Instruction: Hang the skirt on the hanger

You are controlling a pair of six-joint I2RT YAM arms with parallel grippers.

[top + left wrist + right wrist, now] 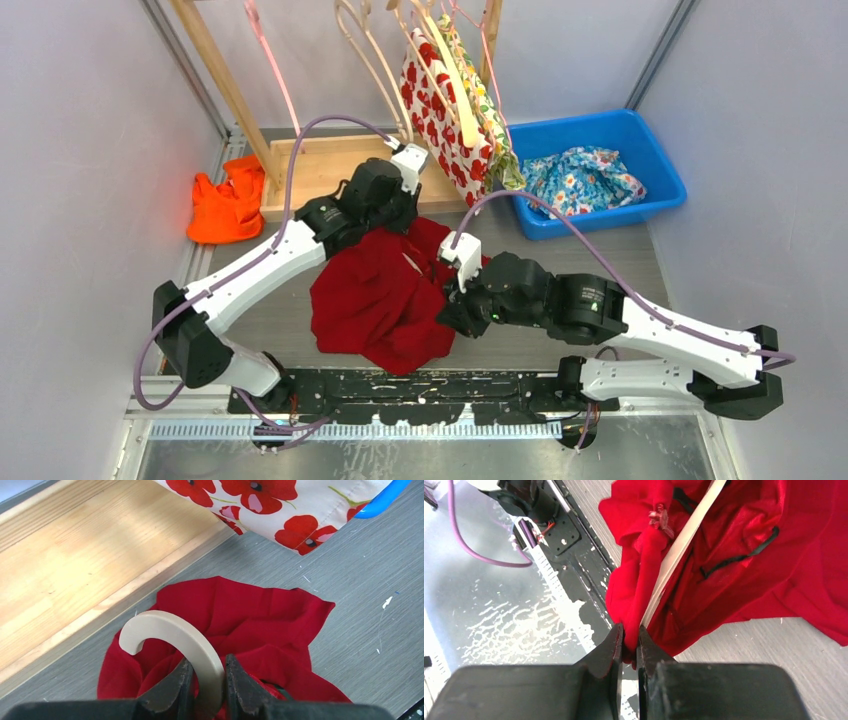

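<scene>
A red skirt (380,295) lies bunched on the grey table between my two arms. A cream hanger runs through it; its hook (170,632) sticks out of the fabric in the left wrist view, and its straight arm (681,547) shows in the right wrist view. My left gripper (205,672) is shut on the hanger's hook, at the skirt's far edge (395,215). My right gripper (629,637) is shut on a fold of the red skirt (744,555) beside the hanger arm, at the skirt's right edge (450,300).
A wooden rack (300,160) with several hangers and a hung poppy-print garment (450,120) stands behind. A blue bin (640,150) with floral cloth is at the back right. An orange garment (225,205) lies at the left. The black base plate (400,385) is near.
</scene>
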